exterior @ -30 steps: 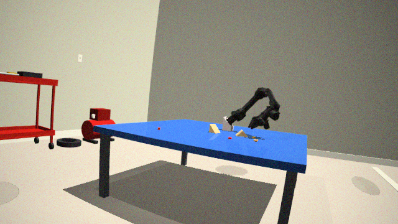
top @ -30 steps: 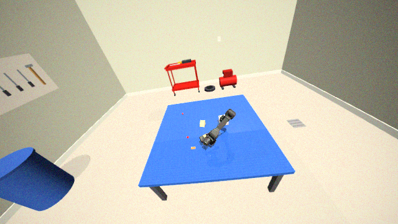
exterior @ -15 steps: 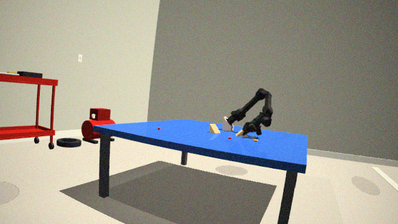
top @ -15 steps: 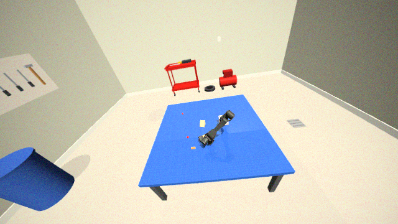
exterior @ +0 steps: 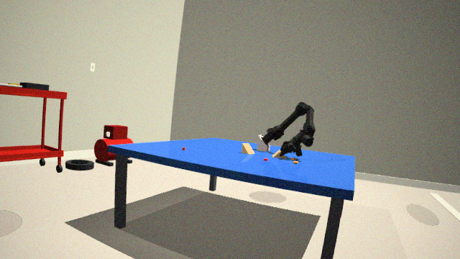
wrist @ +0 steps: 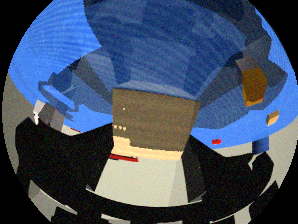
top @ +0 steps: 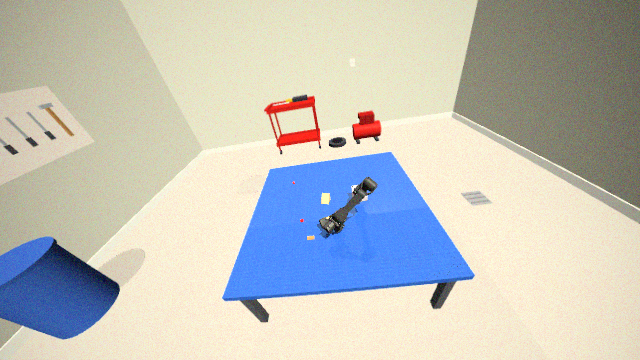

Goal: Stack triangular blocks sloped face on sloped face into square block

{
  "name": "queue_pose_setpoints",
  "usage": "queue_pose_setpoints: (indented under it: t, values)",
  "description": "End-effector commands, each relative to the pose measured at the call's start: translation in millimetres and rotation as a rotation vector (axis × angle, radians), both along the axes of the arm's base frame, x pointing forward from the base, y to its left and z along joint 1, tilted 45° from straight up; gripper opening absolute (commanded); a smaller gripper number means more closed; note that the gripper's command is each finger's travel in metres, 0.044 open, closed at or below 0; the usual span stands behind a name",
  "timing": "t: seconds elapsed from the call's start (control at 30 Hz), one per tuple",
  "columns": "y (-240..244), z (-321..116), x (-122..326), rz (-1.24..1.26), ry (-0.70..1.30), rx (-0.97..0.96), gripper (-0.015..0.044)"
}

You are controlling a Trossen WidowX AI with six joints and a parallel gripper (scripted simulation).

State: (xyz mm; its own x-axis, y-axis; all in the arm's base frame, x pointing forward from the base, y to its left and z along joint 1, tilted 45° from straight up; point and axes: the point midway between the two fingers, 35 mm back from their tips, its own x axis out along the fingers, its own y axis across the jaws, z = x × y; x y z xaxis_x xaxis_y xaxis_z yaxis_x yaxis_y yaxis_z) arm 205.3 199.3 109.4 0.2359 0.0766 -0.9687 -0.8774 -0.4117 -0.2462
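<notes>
Hand (top: pixel 327 227) is low over the middle of the blue surface (top: pixel 400 250), with the arm reaching down steeply from its base. Low so the fingers straddle the near triangular block (wrist: pixel 156 119) rather than press on it from above.

Hand state: partway narrowed, not wide and not fully closed. In the wrist view the near triangular block fills the gap and its sides look to meet the fingers, so I judge it gripped, or just at contact. Not lifted clear. In the exterior view it sits tilted at the fingertips, low end at or just above the surface; I cannot tell which.

This is the pick stage. The 2 blocks are apart and nothing is stacked.

The second triangular block (top: pixel 325 198) rests on its flat base with the sloped face up, ready to take the mate. It lies near the hand, on the side toward the far edge, the one facing the red cart (top: pixel 295 122). It is well in from every edge and corner, and nothing touches it.

Clutter:
- 2 small orange pieces sit near the hand, one right beside it and one toward the near-left corner.
- 1 red dot (top: pixel 301 220) lies near the hand on the left-edge side.
- 1 more red dot (top: pixel 293 182) lies toward the far-left corner.

The lift should stay clear of the orange pieces.
</notes>
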Motion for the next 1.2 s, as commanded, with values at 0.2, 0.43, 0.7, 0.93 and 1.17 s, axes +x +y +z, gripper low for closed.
queue_pose_setpoints:
  t: [0.2,0.43,0.7,0.93,1.17]
  values:
    - [-3.4,4.6,2.0,0.001,0.000,0.001,0.0098]
    - [-25.9,28.7,10.2,0.000,0.000,-0.001,0.0000]
    - [-53.6,55.8,14.2,0.000,-0.001,-0.004,0.0000]
    - [-69.5,70.5,13.7,0.000,-0.002,-0.005,0.0000]
    - [-68.4,65.3,14.3,-0.110,0.032,0.028,0.0000]
